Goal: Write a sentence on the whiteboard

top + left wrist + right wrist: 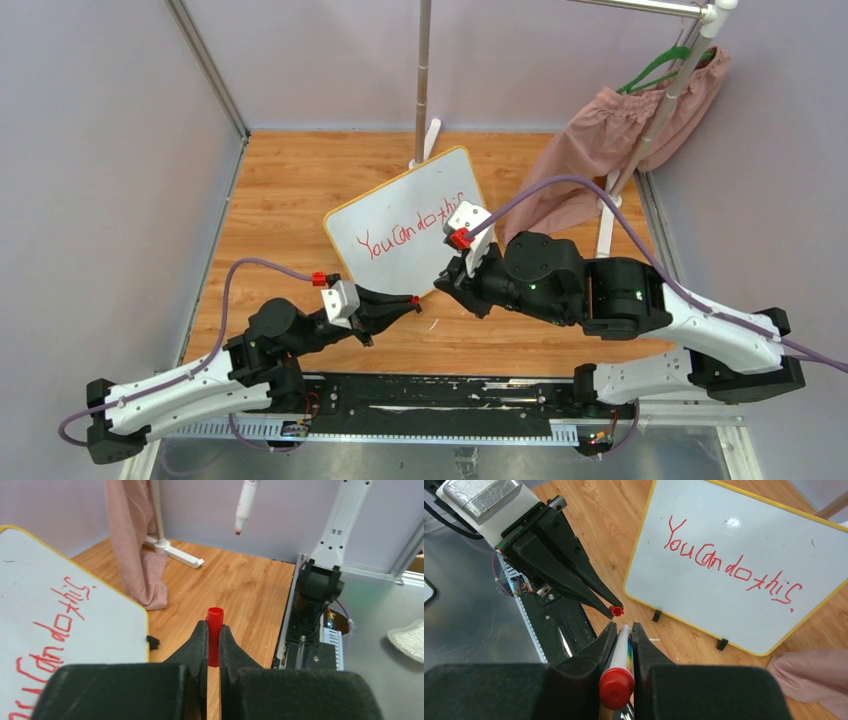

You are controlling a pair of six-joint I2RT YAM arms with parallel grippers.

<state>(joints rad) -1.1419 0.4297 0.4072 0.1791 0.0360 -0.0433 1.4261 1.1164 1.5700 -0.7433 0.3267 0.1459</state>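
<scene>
Table (300,180): brown wood, with the board standing on it.
Whiteboard (400,215): standing in the middle of the table, turned at a slant, with a yellow rim and small black feet.
Pink cloth (600,140): hangs from a rack at the back right, just beside the board.
Right gripper (624,630): pinched on a marker (620,665), held up above the table near the board's edge.
Left gripper (214,630): pinched on a small red cap (214,635), close to the right gripper.
Sentence (731,572): red letters across the board, "You can do this."
</scene>
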